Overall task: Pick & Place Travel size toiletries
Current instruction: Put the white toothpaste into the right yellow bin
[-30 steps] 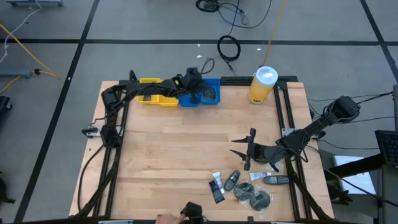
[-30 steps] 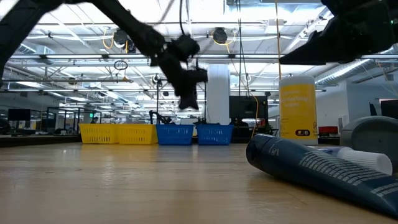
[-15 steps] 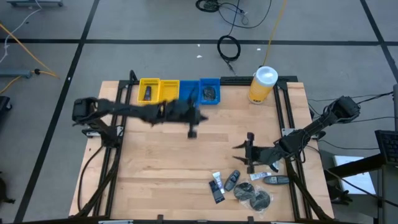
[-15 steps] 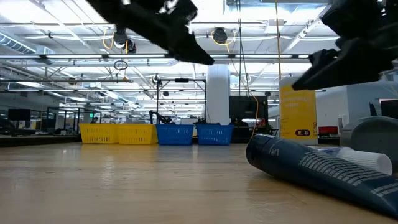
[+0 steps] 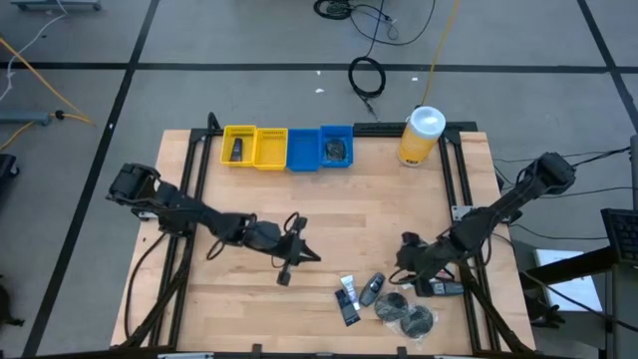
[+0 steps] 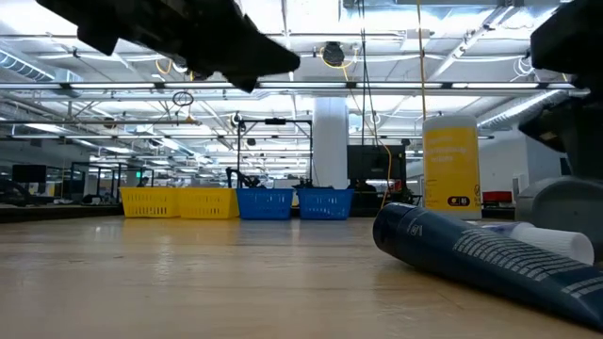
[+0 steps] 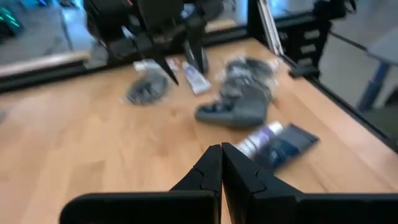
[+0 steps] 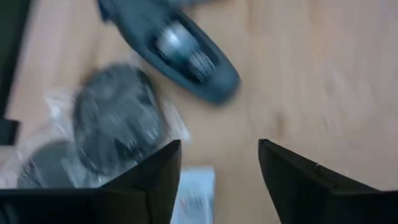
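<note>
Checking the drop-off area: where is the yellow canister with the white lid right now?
In the high view the yellow canister stands upright at the table's far edge, right of centre, just right of the blue bin.

This is a large industrial robotics lab or workshop hall. A wooden desk point(image 5: 299, 214) framed with black rails stands on a grey concrete floor point(image 5: 199, 40) marked with dark lines, where loose cables point(image 5: 367, 75) lie. Seen level across the desk, the room opens wide, with a high ceiling of steel trusses point(image 6: 396, 89), strip lights, a white column point(image 6: 331, 141) and rows of workstations behind
</note>
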{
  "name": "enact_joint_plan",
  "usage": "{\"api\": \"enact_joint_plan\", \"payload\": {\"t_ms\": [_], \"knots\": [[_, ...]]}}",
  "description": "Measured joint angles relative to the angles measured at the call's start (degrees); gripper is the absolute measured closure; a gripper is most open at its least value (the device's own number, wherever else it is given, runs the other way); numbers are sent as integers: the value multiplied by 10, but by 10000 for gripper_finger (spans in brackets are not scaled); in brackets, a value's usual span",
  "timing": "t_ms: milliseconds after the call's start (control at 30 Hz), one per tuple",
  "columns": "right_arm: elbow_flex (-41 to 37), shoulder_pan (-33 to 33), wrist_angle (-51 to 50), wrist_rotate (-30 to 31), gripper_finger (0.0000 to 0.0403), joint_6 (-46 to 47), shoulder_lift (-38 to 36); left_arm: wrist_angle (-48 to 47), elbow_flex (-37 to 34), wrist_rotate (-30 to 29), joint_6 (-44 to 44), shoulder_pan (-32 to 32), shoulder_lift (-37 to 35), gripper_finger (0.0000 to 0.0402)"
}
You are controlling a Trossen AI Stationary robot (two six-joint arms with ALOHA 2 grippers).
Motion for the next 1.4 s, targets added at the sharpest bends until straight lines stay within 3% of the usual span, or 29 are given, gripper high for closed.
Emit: {"api": "enact_joint_plan", "payload": {"t_ms": [133, 267, 467, 733, 1033, 1133, 1267, 1400], "knots": [[25, 14, -117, -1, 166, 57, 0, 4, 0, -35, -10, -1, -1, 396], [21, 37, -161, 0, 139, 63, 0, -11, 0, -44, -20, 6, -1, 396], [-22, 53, -116, -1, 123, 62, 0, -13, 0, -44, -33, 16, -1, 396], [-74, 65, 15, -12, 147, 51, 0, -13, 0, -44, -30, 18, -1, 396], [-83, 67, 40, 185, 163, 19, -2, -13, 0, -53, -32, 19, -1, 396], [-80, 67, 53, 144, 163, -7, -16, -13, 0, -53, -33, 19, -1, 396], [-73, 67, 68, 31, 165, 21, -42, -13, 0, -53, -33, 19, 0, 396], [-80, 71, 69, -8, 168, 61, -41, -13, 0, -54, -33, 19, 0, 396]]}}
